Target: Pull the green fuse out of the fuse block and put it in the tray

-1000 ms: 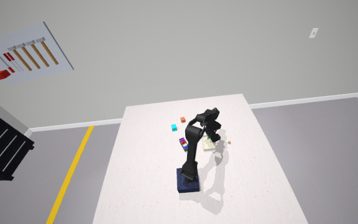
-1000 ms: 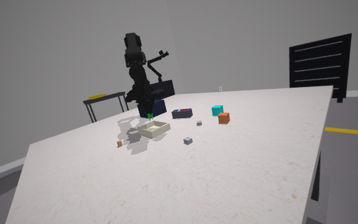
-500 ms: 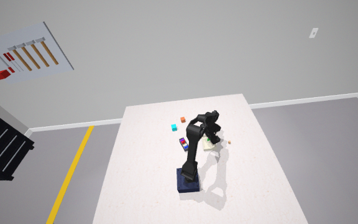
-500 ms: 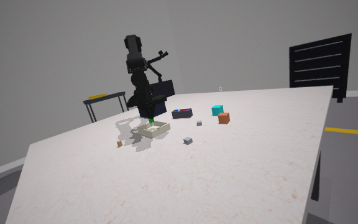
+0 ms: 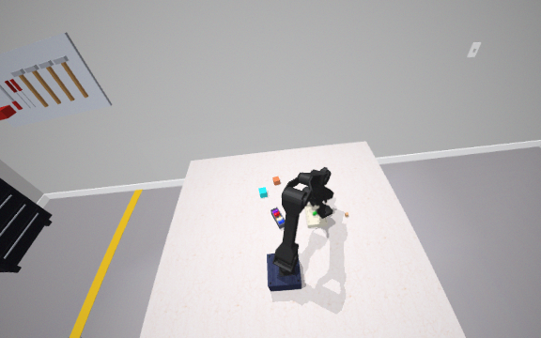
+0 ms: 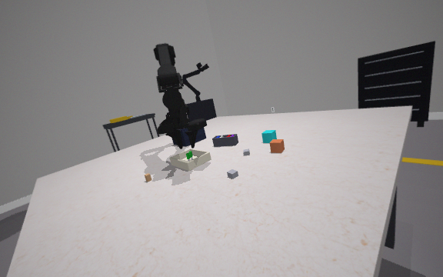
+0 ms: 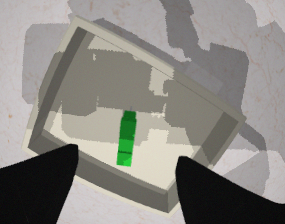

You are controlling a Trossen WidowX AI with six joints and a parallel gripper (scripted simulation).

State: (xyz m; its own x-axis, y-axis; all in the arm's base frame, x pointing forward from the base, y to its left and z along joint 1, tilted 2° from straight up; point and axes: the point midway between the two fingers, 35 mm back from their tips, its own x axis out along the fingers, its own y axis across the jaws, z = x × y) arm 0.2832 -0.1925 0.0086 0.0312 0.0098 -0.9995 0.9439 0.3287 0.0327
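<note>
The green fuse (image 5: 315, 213) (image 6: 189, 155) (image 7: 126, 137) is inside the outline of the pale tray (image 5: 316, 225) (image 6: 181, 164) (image 7: 123, 184), near its middle, free of the fingers. It looks roughly upright in the exterior view; whether it touches the tray floor I cannot tell. My gripper (image 6: 187, 146) (image 7: 127, 159) is open and empty, its fingertips above the tray and apart on either side of the fuse in the wrist view. The dark fuse block (image 5: 277, 221) (image 6: 225, 142) stands apart from the tray, with blue (image 6: 218, 137), red (image 6: 228, 135) and other fuses in it.
A cyan cube (image 5: 263, 192) (image 6: 269, 137) and an orange cube (image 5: 276, 180) (image 6: 277, 146) stand beyond the block. Two small grey blocks (image 6: 246, 152) (image 6: 232, 174) and a small tan block (image 5: 347, 214) (image 6: 148, 178) lie around the tray.
</note>
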